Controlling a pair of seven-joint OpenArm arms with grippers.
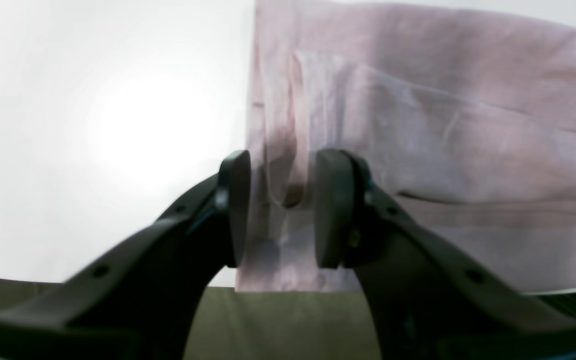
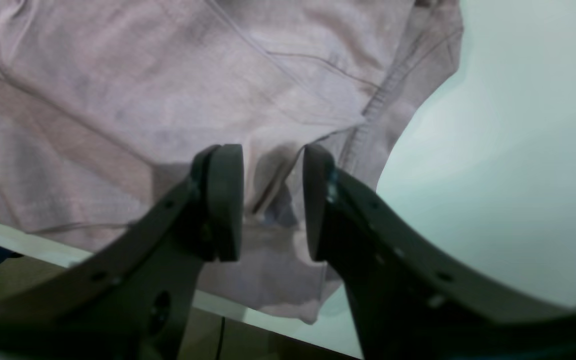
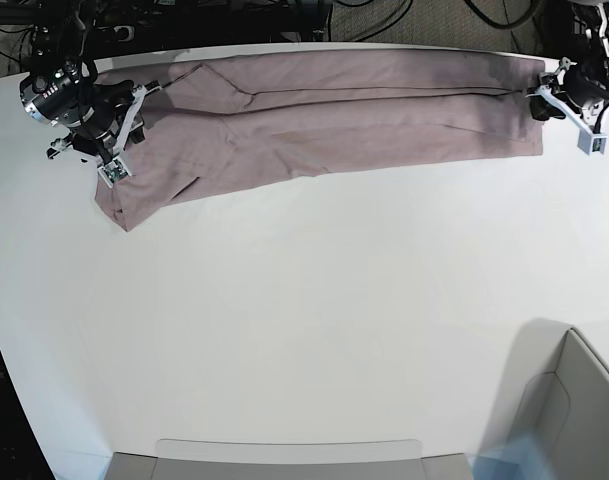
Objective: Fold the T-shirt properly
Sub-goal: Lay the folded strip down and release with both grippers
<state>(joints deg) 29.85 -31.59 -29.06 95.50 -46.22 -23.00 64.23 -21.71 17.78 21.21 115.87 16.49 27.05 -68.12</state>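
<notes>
Both jaws stand parted over the shirt [image 3: 324,125] ends, gripping nothing.
I judge the long band lies flat on the surface [image 3: 304,320], ready for crosswise folding.

No legible text, label, brand, number or sign appeared in any view. The T-shirt [image 3: 324,120] showed plain fabric on either side of each gripper, and the small tags on the arms were too small and blurred to read.
</notes>
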